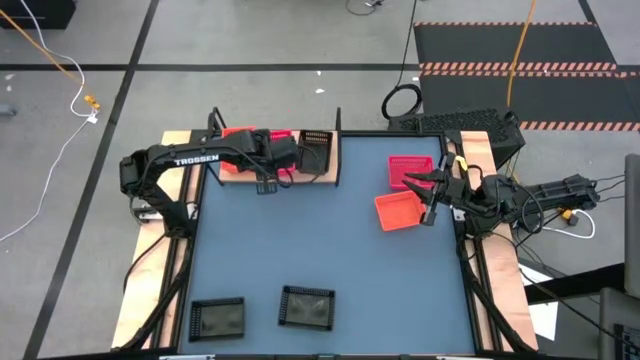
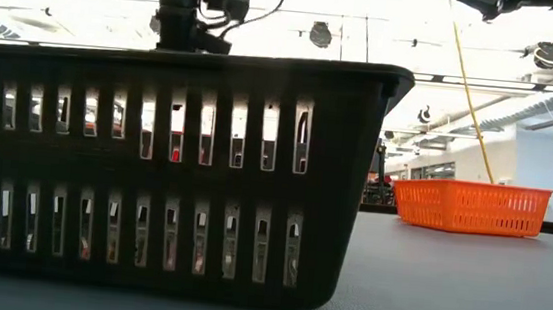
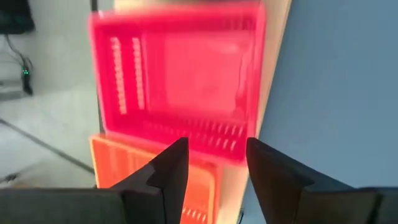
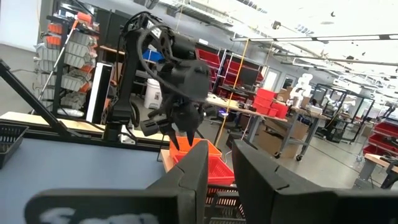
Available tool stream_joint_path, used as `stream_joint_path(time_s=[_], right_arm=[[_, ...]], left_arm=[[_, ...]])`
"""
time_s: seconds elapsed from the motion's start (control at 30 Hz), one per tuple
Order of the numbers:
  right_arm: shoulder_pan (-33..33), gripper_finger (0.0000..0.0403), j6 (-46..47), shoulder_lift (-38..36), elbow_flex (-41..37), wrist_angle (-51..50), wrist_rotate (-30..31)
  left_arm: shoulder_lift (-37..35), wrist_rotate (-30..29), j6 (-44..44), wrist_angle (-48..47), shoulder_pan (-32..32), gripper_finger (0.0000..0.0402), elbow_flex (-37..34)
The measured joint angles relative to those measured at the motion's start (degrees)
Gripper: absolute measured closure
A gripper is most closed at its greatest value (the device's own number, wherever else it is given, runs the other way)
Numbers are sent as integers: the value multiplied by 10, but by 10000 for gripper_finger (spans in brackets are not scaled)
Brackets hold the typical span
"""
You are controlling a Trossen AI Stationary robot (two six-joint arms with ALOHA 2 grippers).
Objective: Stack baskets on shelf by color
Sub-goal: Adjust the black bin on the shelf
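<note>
The baskets are only partly sorted, as far as I can judge. On the shelf [image 1: 325,178], at the far left of the table, a black basket [image 1: 316,150] sits at its right end, with an orange-red basket [image 1: 238,136] and a pink basket [image 3: 177,81] further left, mostly hidden under the left arm. The left gripper [image 3: 214,163] hangs just over the pink basket's near edge, fingers spread with a clear gap and holding nothing; the basket lies below and beyond the tips, apparently resting on the shelf next to the orange-red one.

Still loose on the table: another pink basket [image 1: 412,170] and an orange basket [image 1: 398,211] at the right, just beside each other, and two black baskets at the near edge, one [image 1: 217,318] left of the other [image 1: 307,307]. So most of the work looks left to do.

The right gripper [image 1: 431,207] waits above the right side, well above the orange basket's right rim; its fingers stand a little apart and grip nothing.
</note>
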Motion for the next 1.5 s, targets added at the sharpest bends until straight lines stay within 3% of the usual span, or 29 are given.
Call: stream_joint_path(time_s=[0.2,0.37,0.77,1.17,1.4,1.5], right_arm=[[0,337,0,1,0,12,0],[0,337,8,5,0,24,-2],[0,337,-7,5,0,21,-2],[0,337,-9,5,0,21,-2],[0,337,-9,5,0,21,-2],[0,337,-9,5,0,21,-2]], left_arm=[[10,67,63,176,-45,250,1],[64,74,114,269,-56,262,1],[148,69,103,338,-25,266,0],[155,78,85,364,-36,266,2],[155,3,105,365,-35,266,40],[154,2,120,376,-17,266,45]])
